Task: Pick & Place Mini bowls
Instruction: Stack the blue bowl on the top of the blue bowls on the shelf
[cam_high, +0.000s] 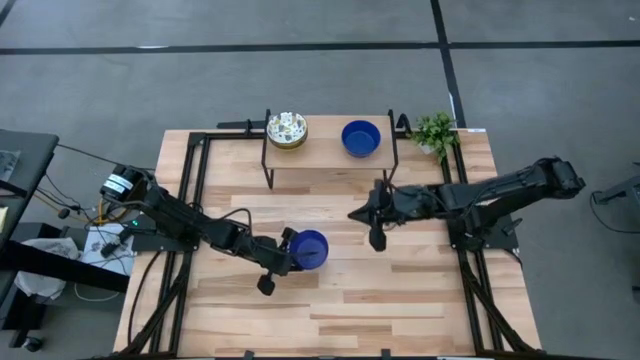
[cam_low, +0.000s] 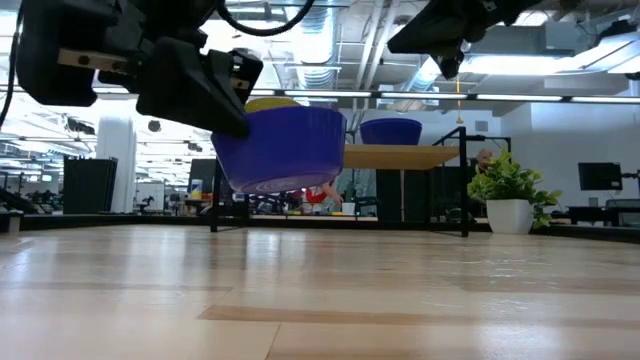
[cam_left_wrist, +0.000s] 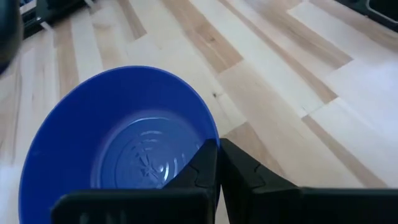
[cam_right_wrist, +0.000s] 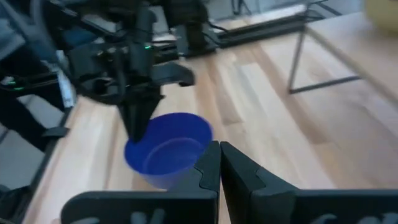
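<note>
Three mini bowls are visible. One glossy blue bowl (cam_high: 309, 248) is held clear of the desk (cam_high: 400, 300) near its middle, tilted, its rim pinched in the left gripper (cam_high: 287, 254). A second blue bowl (cam_high: 361, 138) stands upright on the raised shelf (cam_high: 325, 150) at the desk's far edge. A cream floral bowl (cam_high: 287, 129) stands upright on the same shelf, apart from the blue one.

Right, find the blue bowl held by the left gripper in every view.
High view: blue bowl, lower centre, at the left gripper.
Low view: upper left, clear of the table.
Left wrist view: lower left.
Right wrist view: lower centre.
Shared landmark: the raised shelf, also in the low and right wrist views.
</note>
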